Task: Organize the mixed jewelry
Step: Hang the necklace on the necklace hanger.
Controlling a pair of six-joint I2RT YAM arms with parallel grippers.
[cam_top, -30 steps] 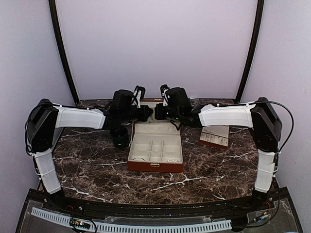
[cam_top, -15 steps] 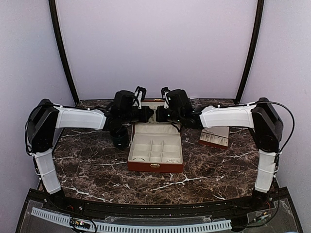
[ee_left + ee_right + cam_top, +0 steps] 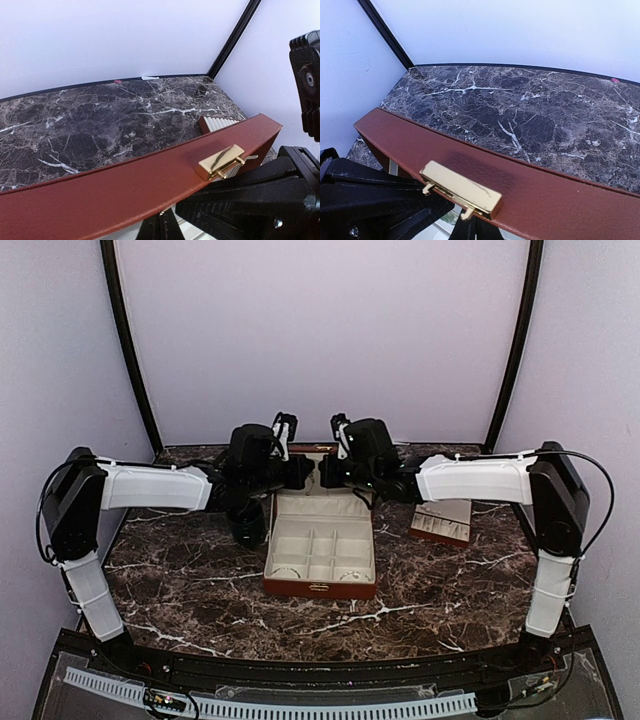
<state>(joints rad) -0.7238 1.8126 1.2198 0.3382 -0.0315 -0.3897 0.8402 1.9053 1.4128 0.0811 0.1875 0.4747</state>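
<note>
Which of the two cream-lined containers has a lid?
The box in the middle: its lid stands up, with a gold clasp. The slotted tray to its right has none.

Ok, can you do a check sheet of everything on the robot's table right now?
Surface: dark marble table, white veins.
Job's things: tiny pale jewelry in the open red-brown box, near compartments; too small to tell kinds.
Clutter: dark cup left of the box; cream slotted tray right.
Grippers: left gripper and right gripper both shut, at the raised lid by its gold clasp.
Cables: black cable looping beside the right arm; another beside the left.
Surroundings: pale walls, black posts.
</note>
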